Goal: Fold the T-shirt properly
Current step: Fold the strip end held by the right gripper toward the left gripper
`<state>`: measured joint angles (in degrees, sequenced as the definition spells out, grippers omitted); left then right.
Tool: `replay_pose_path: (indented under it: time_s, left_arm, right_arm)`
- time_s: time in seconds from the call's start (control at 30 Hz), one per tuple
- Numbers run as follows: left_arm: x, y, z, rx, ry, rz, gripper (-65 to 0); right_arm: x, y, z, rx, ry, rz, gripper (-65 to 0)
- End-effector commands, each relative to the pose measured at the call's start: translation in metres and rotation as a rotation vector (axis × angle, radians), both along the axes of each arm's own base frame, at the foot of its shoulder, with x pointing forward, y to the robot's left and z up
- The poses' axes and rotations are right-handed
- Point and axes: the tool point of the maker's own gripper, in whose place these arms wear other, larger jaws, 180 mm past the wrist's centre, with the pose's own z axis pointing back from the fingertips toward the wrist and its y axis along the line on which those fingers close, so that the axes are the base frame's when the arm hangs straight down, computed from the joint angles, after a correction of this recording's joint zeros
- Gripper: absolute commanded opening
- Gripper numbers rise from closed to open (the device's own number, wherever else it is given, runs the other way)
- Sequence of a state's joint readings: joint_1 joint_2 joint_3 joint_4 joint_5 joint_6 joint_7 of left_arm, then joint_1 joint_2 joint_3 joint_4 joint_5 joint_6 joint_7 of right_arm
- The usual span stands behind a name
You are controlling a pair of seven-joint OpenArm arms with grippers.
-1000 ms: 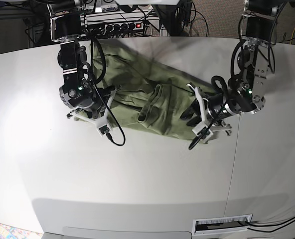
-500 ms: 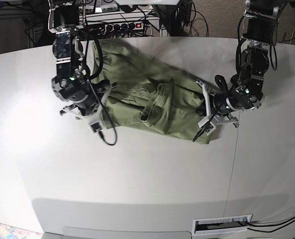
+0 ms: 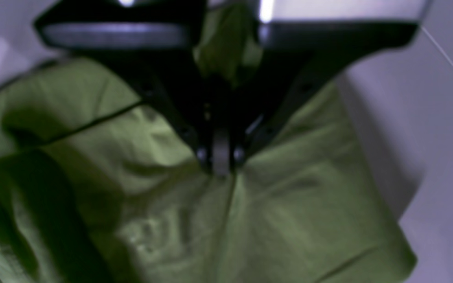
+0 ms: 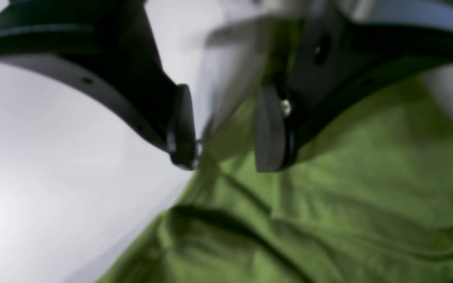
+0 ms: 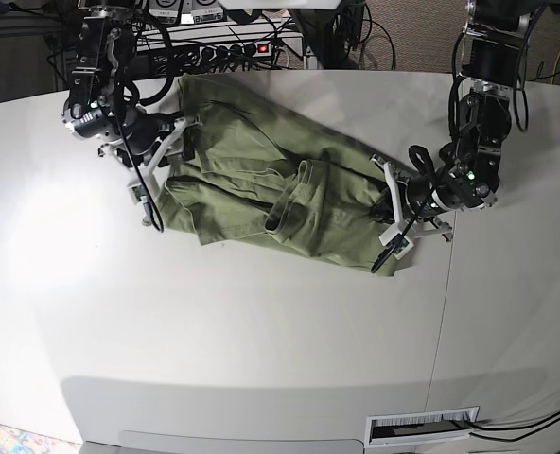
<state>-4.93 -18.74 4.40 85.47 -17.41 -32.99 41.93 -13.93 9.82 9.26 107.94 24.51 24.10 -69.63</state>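
The T-shirt [image 5: 271,189] is seen in the base view as a rumpled green mass across the upper middle of the white table [image 5: 261,340], running from the upper left down toward the right of centre. A folded sleeve or cuff is raised near its middle.

Left gripper [image 5: 391,216]: placed at the right-hand end of the cloth in the base view. In the left wrist view the left gripper [image 3: 220,159] is shown with jaws drawn together, a thin fold of the T-shirt [image 3: 289,204] pinched between the tips at frame centre. Fabric is also seen bunched above the tips, between the dark finger bodies at the top of the frame. The rest of the cloth spreads below and to both sides; bare table [image 3: 439,149] is visible at the right edge. The view is blurred, so the depth of the pinch cannot be judged.

Right gripper [image 5: 162,151]: placed at the upper left edge of the garment in the base view. In the right wrist view the right gripper [image 4: 220,129] is shown parted by a moderate gap. The edge of the T-shirt [image 4: 328,204] lies below and behind the pads [image 4: 267,129], filling the lower right of the frame. A blurred streak runs up through the gap; whether any cloth is touched cannot be told. White table [image 4: 53,177] fills the left.
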Motion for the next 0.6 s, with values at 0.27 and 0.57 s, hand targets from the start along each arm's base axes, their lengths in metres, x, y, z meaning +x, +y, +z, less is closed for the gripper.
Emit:
replay_pose_path:
  time_s: [0.27,0.57]
  left_arm:
    - [0.002,0.005,0.001,0.028,-0.002,0.002,-65.0]
    - [0.004,0.004,0.003,0.018,-0.013,-0.001,-65.0]
  right_arm:
    - [0.000,-0.007,0.006,0.010,-0.043,-0.031,-38.5]
    - [0.002,-0.014,0.012,0.134,-0.085,-0.168,-38.5]
